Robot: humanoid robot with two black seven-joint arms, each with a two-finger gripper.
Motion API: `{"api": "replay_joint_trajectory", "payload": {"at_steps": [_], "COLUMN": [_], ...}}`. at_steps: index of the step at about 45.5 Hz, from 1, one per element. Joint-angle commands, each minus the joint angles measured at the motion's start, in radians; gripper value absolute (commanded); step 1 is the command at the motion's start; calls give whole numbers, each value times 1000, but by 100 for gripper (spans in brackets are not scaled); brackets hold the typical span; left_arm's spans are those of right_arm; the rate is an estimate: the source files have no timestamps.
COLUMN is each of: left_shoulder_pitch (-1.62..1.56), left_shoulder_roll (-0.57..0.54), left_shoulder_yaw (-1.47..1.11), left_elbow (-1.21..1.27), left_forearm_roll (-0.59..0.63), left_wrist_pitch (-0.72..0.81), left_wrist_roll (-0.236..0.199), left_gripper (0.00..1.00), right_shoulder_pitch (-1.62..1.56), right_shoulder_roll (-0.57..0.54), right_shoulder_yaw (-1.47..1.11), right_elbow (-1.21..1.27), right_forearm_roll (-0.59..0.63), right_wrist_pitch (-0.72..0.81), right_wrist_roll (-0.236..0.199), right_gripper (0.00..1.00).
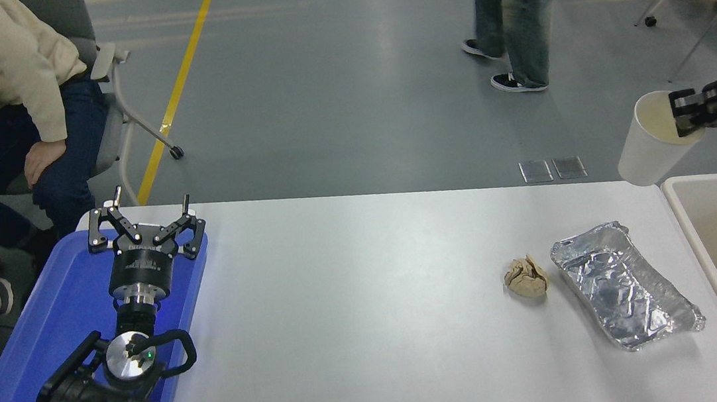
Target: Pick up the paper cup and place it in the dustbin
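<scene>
Bright, even overhead light (soft glare on the table (364,253)), perhaps slightly blurred edges.

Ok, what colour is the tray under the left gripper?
Blue: the tray beneath the left gripper, clearest in the head view.
</scene>
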Motion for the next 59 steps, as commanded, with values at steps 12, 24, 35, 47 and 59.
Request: {"api": "replay_joint_trajectory", "payload": {"at_steps": [12, 24, 35, 47, 59], "left_shoulder_pitch": [0, 0, 0, 0, 0], "left_shoulder_roll": [0, 0, 0, 0, 0], "left_shoulder_yaw": [0, 0, 0, 0, 0], "left_elbow": [0, 0, 0, 0, 0], "left_forearm_roll": [1, -1, 1, -1, 1], "left_wrist_pitch": [0, 0, 0, 0, 0], "left_wrist_roll": [0, 0, 0, 0, 0], "left_gripper": [100, 100, 100, 100, 100], "right_shoulder_pitch": [-228, -429, -751, -1110, -1348], "right_shoulder_roll": [-366, -406, -388, -294, -122], "right_shoulder_yaw": [82, 139, 375, 654, 765], "right_elbow": [-192, -333, -481, -606, -840], "right_forearm_roll": [-198, -218, -218, -201, -37], "right_wrist_pitch": [-75, -170, -215, -324, -405], "right_wrist_roll": [0, 5, 3, -1, -3], "right_gripper": [0, 0, 0, 0, 0]}}
